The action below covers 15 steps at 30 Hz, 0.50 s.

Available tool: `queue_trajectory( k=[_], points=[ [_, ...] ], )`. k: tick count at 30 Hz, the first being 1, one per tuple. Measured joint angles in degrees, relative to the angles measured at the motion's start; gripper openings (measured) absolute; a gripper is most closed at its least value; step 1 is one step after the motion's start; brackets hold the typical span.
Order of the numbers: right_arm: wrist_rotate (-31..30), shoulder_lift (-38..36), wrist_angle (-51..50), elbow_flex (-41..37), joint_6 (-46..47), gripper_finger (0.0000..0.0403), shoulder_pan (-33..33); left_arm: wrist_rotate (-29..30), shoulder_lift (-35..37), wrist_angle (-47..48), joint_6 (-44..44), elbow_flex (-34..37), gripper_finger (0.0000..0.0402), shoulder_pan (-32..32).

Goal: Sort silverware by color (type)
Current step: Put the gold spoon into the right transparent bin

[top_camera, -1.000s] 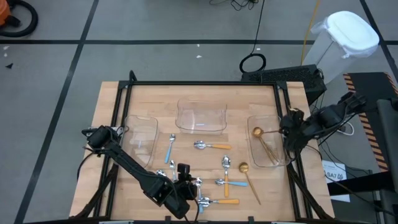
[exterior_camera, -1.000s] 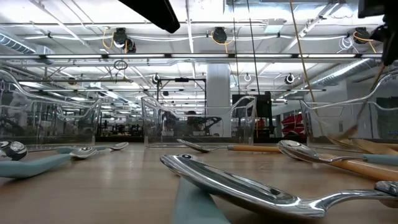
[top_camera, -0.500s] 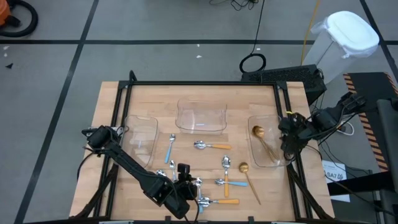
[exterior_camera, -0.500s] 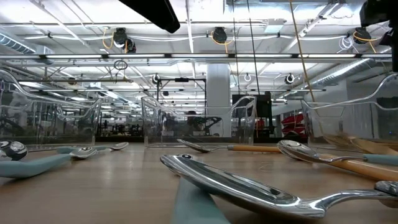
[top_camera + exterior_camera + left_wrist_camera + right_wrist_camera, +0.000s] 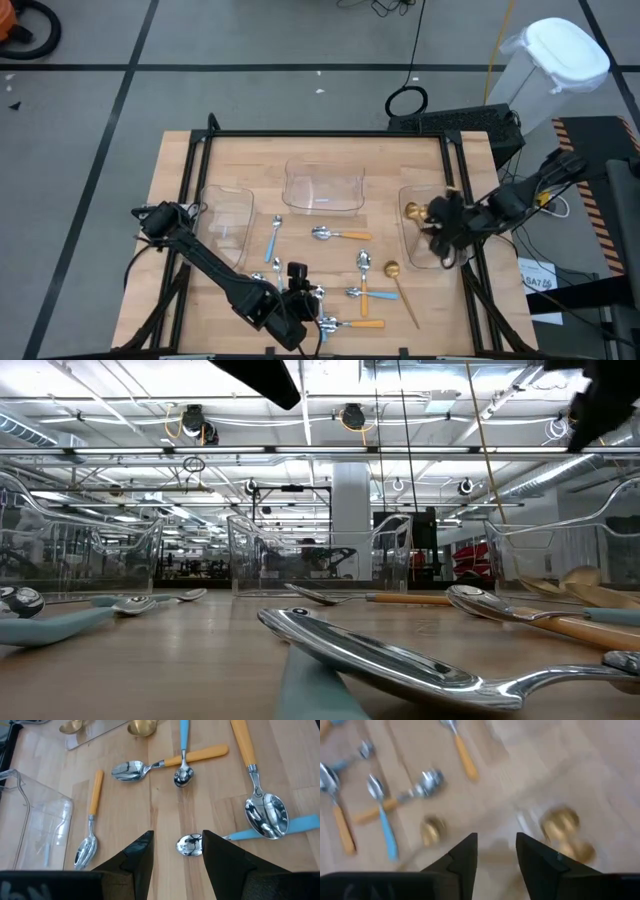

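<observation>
Spoons lie scattered on the wooden table: orange-handled ones (image 5: 340, 235) (image 5: 90, 827), blue-handled ones (image 5: 274, 240) (image 5: 184, 750) and a gold one (image 5: 392, 269). More gold spoons (image 5: 561, 826) lie in the clear right tray (image 5: 420, 262). My left gripper (image 5: 177, 842) hangs open low over the near middle of the table (image 5: 303, 298). The bowl of a blue-handled spoon (image 5: 189, 845) lies on the wood just below and between its fingers. My right gripper (image 5: 496, 842) is open above the right tray (image 5: 437, 232), holding nothing.
A clear left tray (image 5: 226, 212) and a clear middle tray (image 5: 323, 188) stand at the back of the table. Black rails frame the table's edges. Bare wood shows between the trays and the scattered spoons.
My right gripper has swung from the table's right edge toward the left, and now hangs over the right tray. In the low view, a gold spoon's bowl now shows lying in that tray. My left arm has kept still.
</observation>
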<state>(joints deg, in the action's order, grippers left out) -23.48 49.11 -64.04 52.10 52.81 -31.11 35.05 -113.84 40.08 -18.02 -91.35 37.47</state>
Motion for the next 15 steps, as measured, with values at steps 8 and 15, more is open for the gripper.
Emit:
queue_trajectory(
  k=[8, 15],
  points=[
    [-4.9, 11.5, 19.1, 0.0, -12.4, 0.0125, -0.1, 0.0, 0.0, -0.1, -2.2, 0.0, 0.0165, 0.8],
    [4.6, 21.5, 26.1, 0.0, -10.5, 0.0125, -0.2, 0.0, 0.0, -0.8, -5.9, 0.0, 0.0165, 2.3]
  ],
)
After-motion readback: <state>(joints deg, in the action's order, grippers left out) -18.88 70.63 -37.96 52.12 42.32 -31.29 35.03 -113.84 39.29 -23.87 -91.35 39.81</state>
